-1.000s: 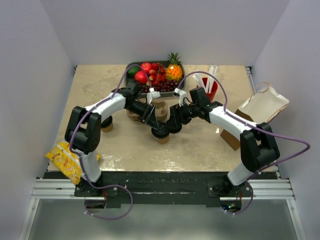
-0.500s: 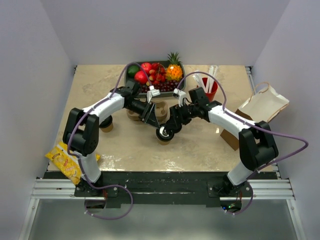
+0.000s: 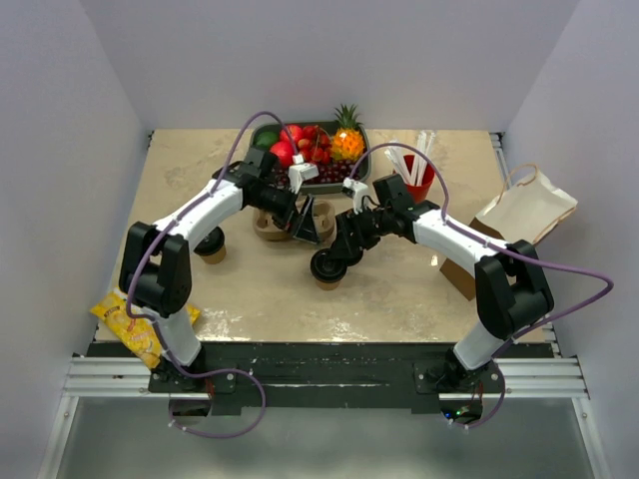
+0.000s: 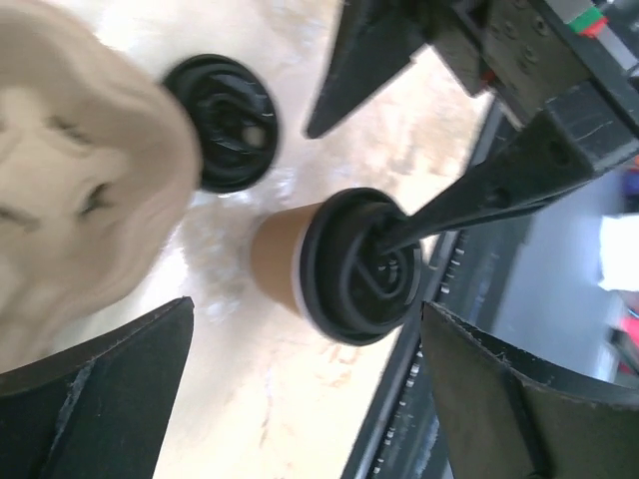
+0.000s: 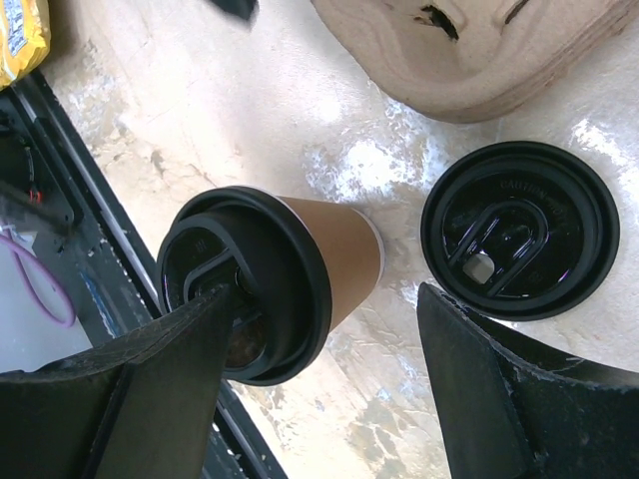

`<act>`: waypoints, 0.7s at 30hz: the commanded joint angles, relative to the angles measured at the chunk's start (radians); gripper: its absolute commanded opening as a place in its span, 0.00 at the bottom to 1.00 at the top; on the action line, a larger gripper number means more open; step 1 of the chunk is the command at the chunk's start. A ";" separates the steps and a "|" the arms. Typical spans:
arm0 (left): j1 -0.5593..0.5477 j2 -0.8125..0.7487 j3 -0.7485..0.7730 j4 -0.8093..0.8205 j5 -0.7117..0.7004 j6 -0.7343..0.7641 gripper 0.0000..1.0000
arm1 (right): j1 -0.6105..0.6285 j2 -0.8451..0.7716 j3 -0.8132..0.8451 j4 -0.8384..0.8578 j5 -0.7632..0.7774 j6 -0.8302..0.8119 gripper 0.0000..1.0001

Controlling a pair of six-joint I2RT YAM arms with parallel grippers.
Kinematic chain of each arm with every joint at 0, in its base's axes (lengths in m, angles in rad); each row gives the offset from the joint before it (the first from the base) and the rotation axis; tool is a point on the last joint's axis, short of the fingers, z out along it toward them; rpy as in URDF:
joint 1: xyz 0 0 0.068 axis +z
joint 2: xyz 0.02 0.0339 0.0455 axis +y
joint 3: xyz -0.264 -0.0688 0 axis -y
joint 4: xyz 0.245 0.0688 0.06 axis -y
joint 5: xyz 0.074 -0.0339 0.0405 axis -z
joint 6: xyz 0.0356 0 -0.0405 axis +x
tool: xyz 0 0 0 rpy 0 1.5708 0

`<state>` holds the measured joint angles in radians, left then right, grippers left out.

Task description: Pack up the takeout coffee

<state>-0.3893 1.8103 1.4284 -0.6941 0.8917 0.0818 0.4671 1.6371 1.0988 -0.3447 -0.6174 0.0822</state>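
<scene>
Left gripper [image 3: 305, 222] has backed off toward 11 o'clock, jaws open. Takeout coffee [image 3: 325, 271] stands at 5 o'clock of the cup carrier [image 3: 266, 230]; right gripper [image 3: 337, 254], jaws spread, presses a fingertip [image 4: 419, 220] onto the lid [image 4: 339, 289], probably seating it.

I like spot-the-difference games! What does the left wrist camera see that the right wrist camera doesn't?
Only the left wrist view shows the right claw from outside, one dark finger reaching onto the round black plastic lid of the small kraft-brown paper cup. Only the right wrist view shows the yellow crinkly snack bag in its top corner. Both show that lidded cup, a second loose black lid lying flat on the beige marbled table beside it, and the tan moulded cardboard cup carrier.
</scene>
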 commanded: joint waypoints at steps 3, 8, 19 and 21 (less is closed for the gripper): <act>0.026 -0.186 -0.159 0.151 -0.159 -0.109 0.99 | 0.007 0.006 0.044 0.001 -0.001 -0.021 0.77; 0.026 -0.181 -0.256 0.289 -0.022 -0.195 1.00 | 0.005 -0.011 0.075 0.021 -0.097 -0.038 0.79; 0.027 -0.100 -0.381 0.499 0.121 -0.321 0.95 | -0.013 -0.019 0.052 -0.019 -0.216 -0.039 0.80; 0.029 -0.092 -0.394 0.522 0.121 -0.339 0.95 | -0.013 -0.014 0.047 -0.040 -0.214 -0.050 0.80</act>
<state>-0.3668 1.7039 1.0477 -0.2745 0.9596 -0.2016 0.4599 1.6371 1.1458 -0.3504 -0.7876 0.0589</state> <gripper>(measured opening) 0.954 0.801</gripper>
